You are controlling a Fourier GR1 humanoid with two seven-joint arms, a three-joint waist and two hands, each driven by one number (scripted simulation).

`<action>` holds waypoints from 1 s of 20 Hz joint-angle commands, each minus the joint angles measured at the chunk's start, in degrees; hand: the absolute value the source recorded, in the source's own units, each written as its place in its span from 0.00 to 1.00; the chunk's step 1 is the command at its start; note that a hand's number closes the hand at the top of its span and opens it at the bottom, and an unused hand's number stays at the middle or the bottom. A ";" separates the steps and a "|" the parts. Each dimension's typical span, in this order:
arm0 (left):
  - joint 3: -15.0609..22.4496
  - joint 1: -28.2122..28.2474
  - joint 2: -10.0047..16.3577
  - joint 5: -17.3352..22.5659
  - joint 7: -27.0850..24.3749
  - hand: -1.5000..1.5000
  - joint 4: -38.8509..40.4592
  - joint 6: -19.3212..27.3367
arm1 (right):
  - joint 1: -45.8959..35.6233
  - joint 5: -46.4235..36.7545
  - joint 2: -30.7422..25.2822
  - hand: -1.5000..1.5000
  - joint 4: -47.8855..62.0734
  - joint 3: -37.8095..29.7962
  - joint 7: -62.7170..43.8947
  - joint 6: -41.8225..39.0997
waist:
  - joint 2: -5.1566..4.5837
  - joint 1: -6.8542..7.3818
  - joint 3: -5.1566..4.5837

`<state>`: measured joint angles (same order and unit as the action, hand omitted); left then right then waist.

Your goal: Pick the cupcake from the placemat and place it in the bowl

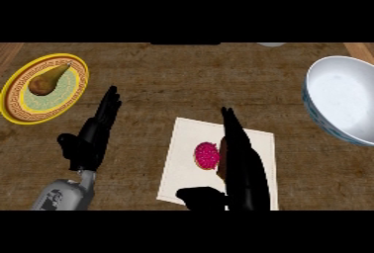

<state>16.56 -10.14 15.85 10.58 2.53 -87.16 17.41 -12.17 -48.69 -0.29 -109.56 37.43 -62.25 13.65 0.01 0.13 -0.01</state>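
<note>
A cupcake (206,155) with pink frosting sits on the white placemat (184,158) at the lower middle of the counter. My right hand (241,165) hovers over the mat just right of the cupcake, fingers straight and pointing away, thumb (199,196) spread below it; it hides the cupcake's right side. The fingers are not curled round it. A large white bowl (343,101) with a blue rim stands at the right edge, apart from the mat. My left hand (91,136) rests open at the left, fingers up.
A yellow plate (22,108) holding a brown pear (47,81) lies at the far left. Bare wooden counter (219,79) stretches between plate, mat and bowl. A small pale object (272,44) shows at the top edge.
</note>
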 commanded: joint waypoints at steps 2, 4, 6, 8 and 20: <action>-3.58 -1.85 0.25 0.37 1.15 0.50 0.28 -3.00 | 3.95 1.23 0.28 0.00 1.48 3.47 -1.19 2.20 | 0.02 -0.13 0.01; -4.02 0.08 -0.23 0.43 -0.40 0.50 1.69 -4.69 | 1.72 6.58 -0.85 0.00 1.11 -5.92 3.90 -2.02 | -0.05 -0.12 0.02; -3.20 1.80 -0.47 -1.84 -0.44 0.50 -0.70 -3.71 | 2.60 0.15 0.27 0.00 1.67 5.55 -1.78 8.82 | 0.05 -0.02 0.01; -2.07 1.38 -3.55 -3.34 0.66 0.50 -1.18 -1.73 | 3.44 2.01 0.27 0.00 -3.24 2.71 -0.91 4.45 | 0.05 -0.16 0.01; -5.66 2.13 -4.74 -5.58 0.99 0.50 -1.03 -5.25 | 9.75 10.00 0.28 0.00 2.94 1.06 12.96 13.26 | -0.02 -0.07 0.03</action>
<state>11.11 -8.31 12.56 6.47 3.52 -88.28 12.10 -3.25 -42.11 -0.18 -110.20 39.50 -52.88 22.82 0.04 0.01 0.00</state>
